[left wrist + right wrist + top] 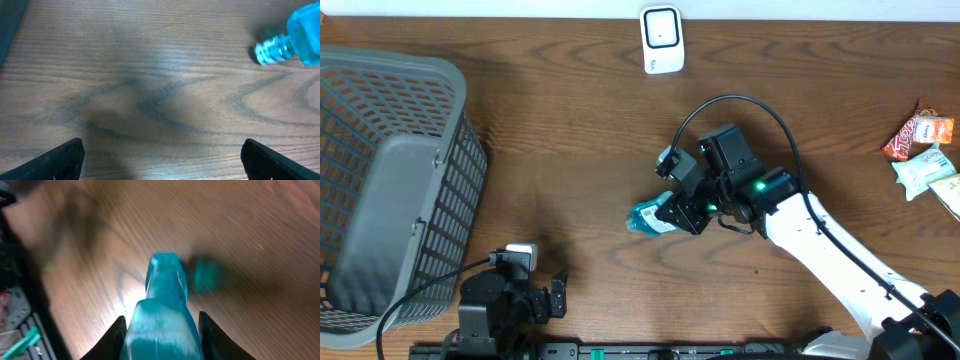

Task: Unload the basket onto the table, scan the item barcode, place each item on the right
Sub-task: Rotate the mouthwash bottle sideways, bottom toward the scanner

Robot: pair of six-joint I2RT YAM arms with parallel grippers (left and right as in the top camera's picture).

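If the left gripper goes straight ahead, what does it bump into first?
Probably nothing but the brown wooden table: the open left gripper faces bare wood, and the teal plastic item sits off to the side. Depth is unclear.

This looks like a mock shop checkout set up for robot trials, not a real store. A wood-grain table [570, 130] carries a grey plastic shopping basket [448, 75] at its left edge, a small white barcode scanner [662, 40] standing at the far edge, and a cluster of snack packets [925, 150] at the right edge. A white robot arm [830, 250] with trailing black cable reaches in from the near right corner, and a second, black arm [500, 300] sits at the near edge.
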